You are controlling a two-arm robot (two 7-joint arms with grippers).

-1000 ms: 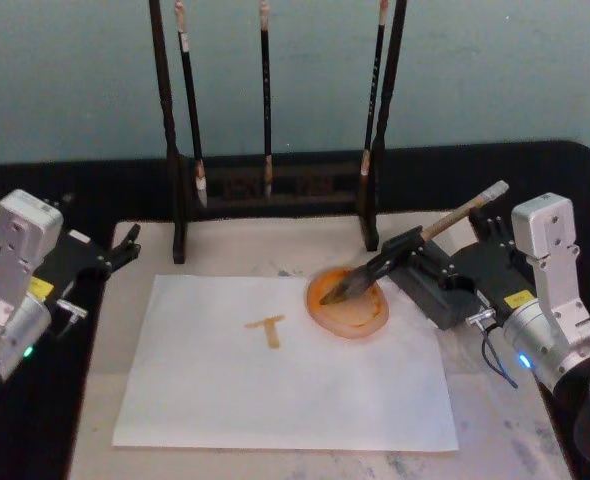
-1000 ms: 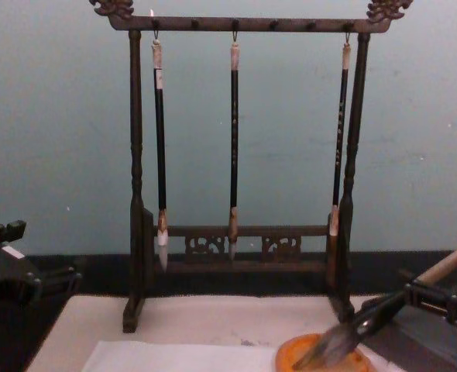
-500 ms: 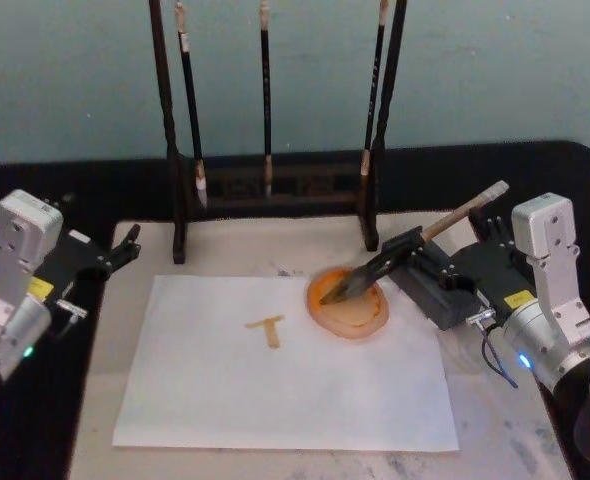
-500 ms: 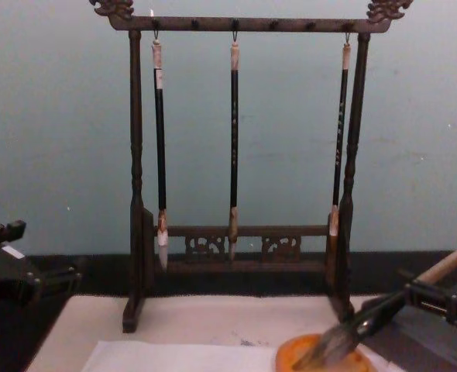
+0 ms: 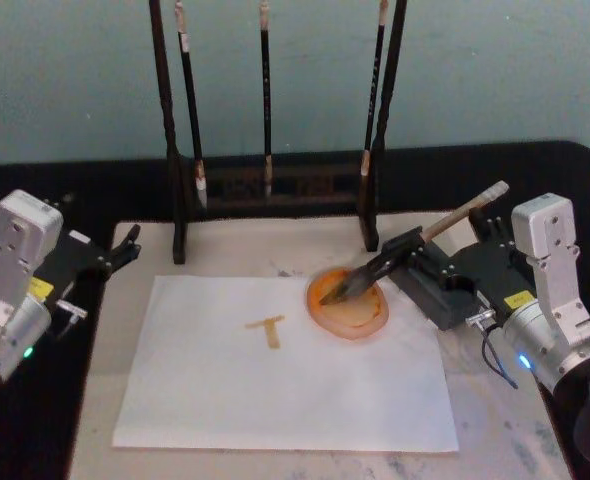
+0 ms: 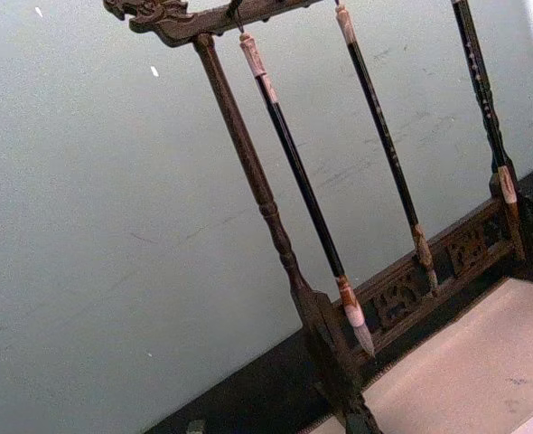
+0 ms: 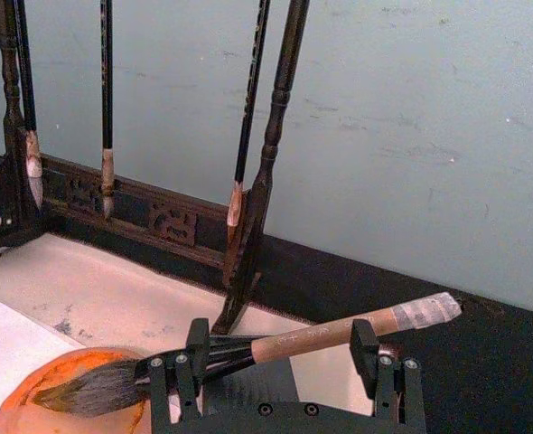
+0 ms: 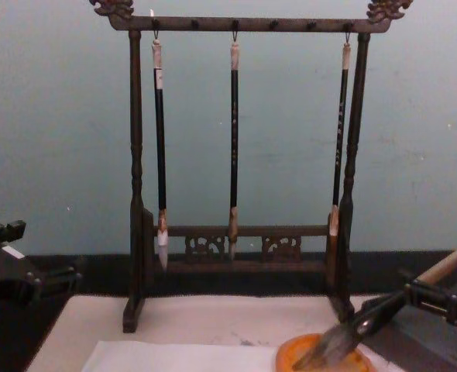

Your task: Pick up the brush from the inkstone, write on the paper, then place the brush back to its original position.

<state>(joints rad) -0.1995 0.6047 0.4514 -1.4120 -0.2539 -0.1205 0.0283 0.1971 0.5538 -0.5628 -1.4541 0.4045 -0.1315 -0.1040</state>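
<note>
While right gripper (image 5: 407,256) stands open by the brush (image 5: 415,243) on inkstone (image 5: 349,304), near the paper's (image 5: 275,380) right edge | risk: a bump rolls bristles, smearing sheet | left gripper (image 5: 125,245) idle, fingers unclear

Just ahead of the black right tool (image 5: 412,252), the brush (image 5: 405,247) shows a tan handle, black collar and grey-brown bristles over the orange inkstone (image 5: 349,305). The white paper (image 5: 281,363) beside it bears a tan mark.

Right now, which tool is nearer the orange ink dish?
The right. The right tool sits just beside the orange ink dish, open by the brush with its bristles in the dish. The left tool hangs left of the paper, near the mat's far left corner.
</note>
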